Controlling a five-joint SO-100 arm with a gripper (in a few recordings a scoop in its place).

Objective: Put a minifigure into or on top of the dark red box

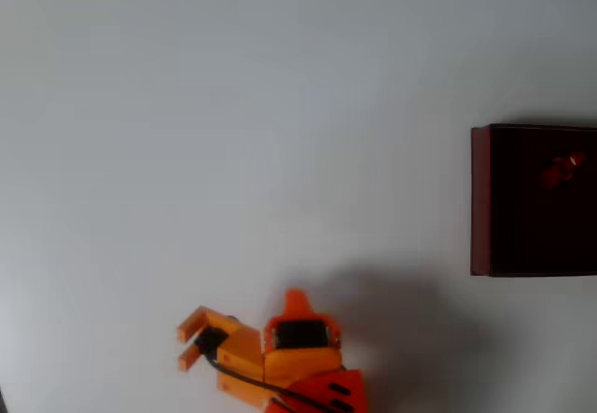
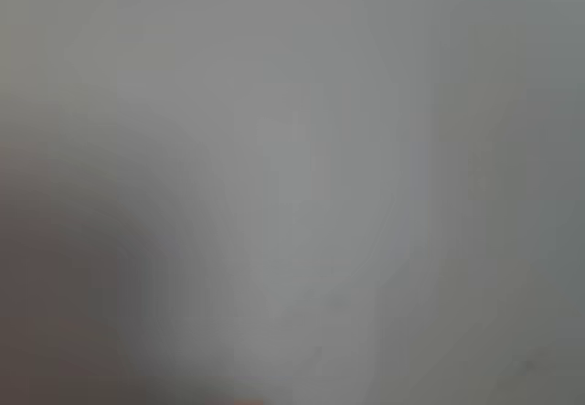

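orange tool (image 1: pixel 189 338) low; tiny red minifigure (image 1: pixel 562 168) in dark red box (image 1: pixel 480 199)

From my seat this looks like a bare test bench, a lab or hobby setup rather than a home room. I see a plain white table (image 1: pixel 280 133), an orange printed arm (image 1: pixel 289 362) and a dark red box (image 1: pixel 480 199) on it. The wrist view is a grey blur, so I may be wrong.
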